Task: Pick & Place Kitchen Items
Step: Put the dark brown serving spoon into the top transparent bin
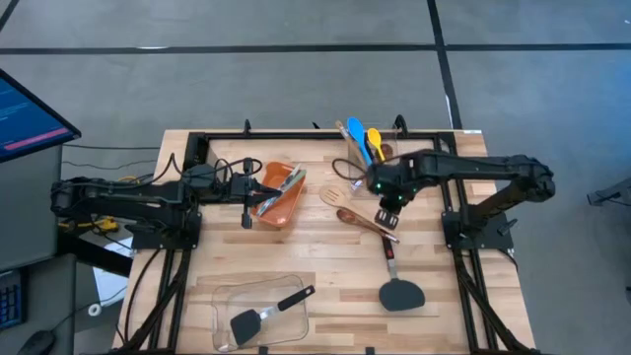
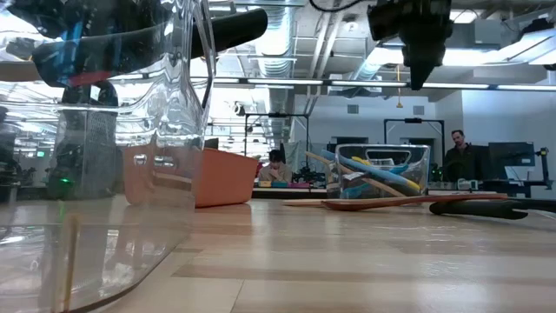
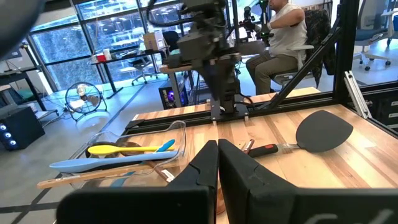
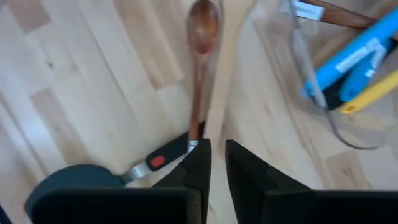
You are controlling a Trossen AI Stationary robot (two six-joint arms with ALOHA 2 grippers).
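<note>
My right gripper [image 1: 387, 219] [image 4: 217, 146] hangs high over the table's middle right, pointing down, its fingers a narrow gap apart with nothing between them. Below it lie a dark wooden spoon [image 4: 202, 25] [image 1: 367, 222] and a light wooden utensil [image 1: 338, 193], flat on the boards. A black spatula [image 1: 399, 293] [image 4: 68, 183] lies flat nearer the front edge. Blue and yellow spoons [image 4: 360, 56] rest in a clear container [image 1: 360, 143] at the far side. My left gripper [image 1: 246, 217] [image 3: 217, 146] waits shut and level beside the orange bin [image 1: 281, 202].
The orange bin has some utensils in it. A second clear container [image 1: 258, 314] near the front edge holds another black spatula [image 1: 251, 320]. A black frame [image 1: 296, 133] runs along the table's far side. People sit in the room beyond the table.
</note>
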